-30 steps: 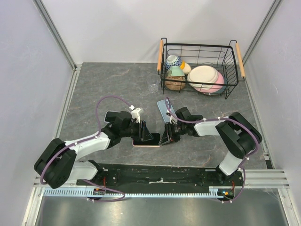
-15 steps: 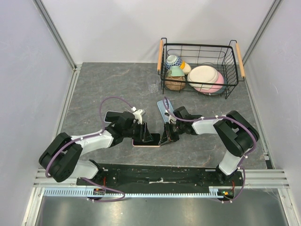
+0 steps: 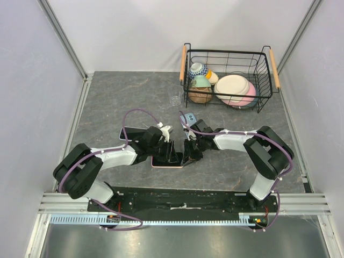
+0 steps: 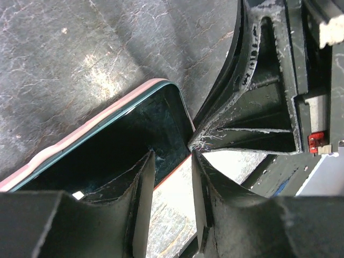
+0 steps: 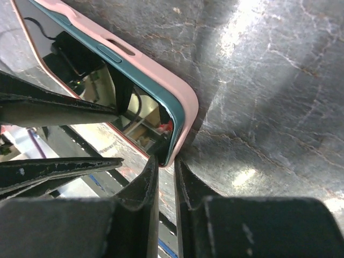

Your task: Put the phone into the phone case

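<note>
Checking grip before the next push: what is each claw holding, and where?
The right claw appears to pinch the pink case by its rim at one corner. The left claw straddles an edge of the phone; whether it grips cannot be told.

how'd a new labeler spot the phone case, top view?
On the grey table, follow both arms to where the left gripper and right gripper meet. The flat slab lying at their tips is the phone case. Only it has a pink rim around a dark screen.

Phone (image 4: 118, 145) flat w/in pink case (image 5: 180, 99)
</note>
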Tool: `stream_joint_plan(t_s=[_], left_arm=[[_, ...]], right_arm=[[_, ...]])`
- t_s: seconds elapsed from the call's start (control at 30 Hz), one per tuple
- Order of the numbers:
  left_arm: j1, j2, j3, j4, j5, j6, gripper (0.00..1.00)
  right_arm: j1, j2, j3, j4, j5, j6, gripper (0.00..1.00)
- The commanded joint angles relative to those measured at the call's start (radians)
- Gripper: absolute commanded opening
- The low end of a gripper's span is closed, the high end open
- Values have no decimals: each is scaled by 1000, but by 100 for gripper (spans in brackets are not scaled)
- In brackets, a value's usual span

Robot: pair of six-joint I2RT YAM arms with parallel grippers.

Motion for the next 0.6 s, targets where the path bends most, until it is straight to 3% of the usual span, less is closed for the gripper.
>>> stream_joint_plan(t_s=[0.0, 0.17, 0.33, 0.43, 0.57], left_arm=[[-5, 11, 36, 6, -34, -2, 40], [-5, 8, 42, -5, -41, -2, 39], [-5, 1, 53, -29, -64, 6, 39], [-5, -10, 53, -31, -70, 13, 39], [-5, -19, 52, -35, -87, 10, 39]], right_arm=[[51, 68, 24, -81, 343, -70, 1], [74, 84, 47, -118, 412, -86, 0], [80, 61, 56, -115, 377, -96, 1], [80, 16, 55, -92, 320, -112, 9], [78, -63, 59, -77, 262, -113, 32]])
